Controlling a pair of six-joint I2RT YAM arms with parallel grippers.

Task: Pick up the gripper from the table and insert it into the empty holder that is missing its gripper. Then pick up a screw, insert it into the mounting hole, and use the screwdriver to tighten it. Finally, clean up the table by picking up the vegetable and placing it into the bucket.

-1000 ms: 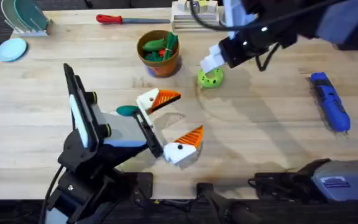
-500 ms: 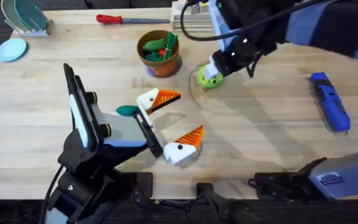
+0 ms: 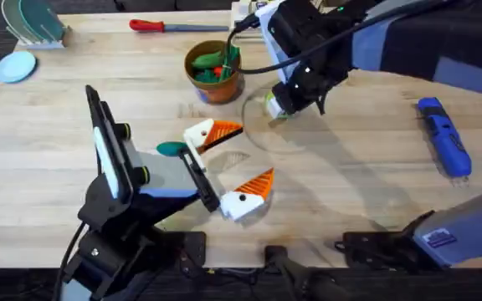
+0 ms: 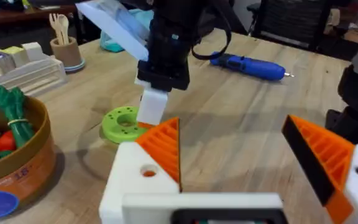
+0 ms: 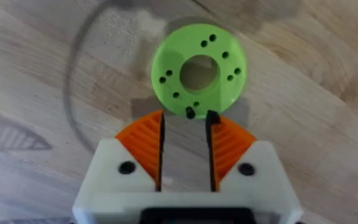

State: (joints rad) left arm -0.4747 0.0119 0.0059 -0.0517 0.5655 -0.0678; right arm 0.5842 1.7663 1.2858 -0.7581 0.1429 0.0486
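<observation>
1. While the right end effector [image 3: 284, 102] is hovering low over the lime-green disc [image 3: 274, 107], its fingers are standing slightly apart and clamping nothing. The disc [image 5: 219, 93] is lying just ahead of the fingertips [image 5: 185, 118], centred on the gap.
2. The step in hand is judged to be the screw pick. Dark specks are sitting in the disc's ring of holes, and one small dark piece [image 5: 190, 113] is showing at the near rim. Whether these are screws cannot be told.
3. The disc is round, so no long axis is governing the approach. The right arm is the nearer one.
4. The left end effector [image 3: 253, 153] is hovering above the table [image 3: 366, 184] at 7 o'clock from the disc, with its fingers wide apart. Each holder [image 3: 239, 204] is carrying an orange gripper [image 3: 259, 179], so the insertion is judged complete.
5. The bucket [image 3: 214, 73] is standing near the disc at 10 o'clock, limiting room on that side. The table is lying open toward 3 and 5 o'clock.
6. The screwdriver [image 3: 444, 138] is lying well apart at 3 o'clock, with its long axis running 11 to 5 o'clock.
7. The vegetable [image 3: 171, 149] is lying at 8 o'clock, just beside the far holder.
</observation>
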